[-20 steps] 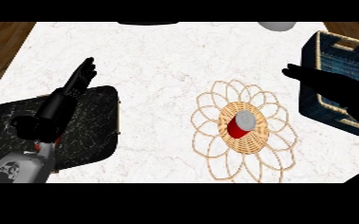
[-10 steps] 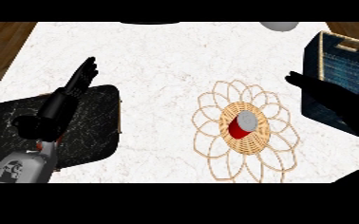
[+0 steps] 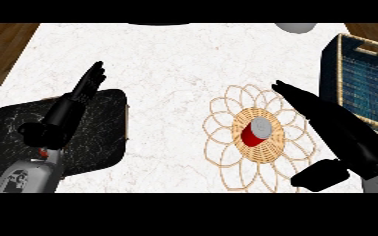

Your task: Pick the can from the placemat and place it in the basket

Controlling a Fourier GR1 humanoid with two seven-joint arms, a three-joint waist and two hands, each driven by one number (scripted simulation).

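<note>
Red can [image 3: 255,133] sits at the centre of the placemat [image 3: 257,136], a woven disc with looping wicker petals round its edge. The can is seen nearly end-on: grey lid facing up toward the viewer, red side showing below and to the left of the lid. Long axis runs close to vertical, tipped slightly in the view so the lid sits up and right of the red body. Nothing touches it.

Right hand [image 3: 325,114] comes in from the lower right, lying just beside the placemat's right edge and overlapping its outer loops. Fingers straight and pressed together, tips pointing up and left; thumb [image 3: 319,175] sticks out lower down, toward the mat's bottom edge. Hand is apart from the can and holds nothing.

Left hand [image 3: 90,84] at the view's left, fingers straight, close together, pointing up; resting over the top edge of a dark mottled slab [image 3: 103,130] on the counter [image 3: 170,60]. Empty.

Basket [image 3: 353,77] at the far right edge, tan woven rim, dark blue inside, partly cut off by the frame. A grey rounded object [image 3: 297,27] shows at the top edge, mostly out of view.
</note>
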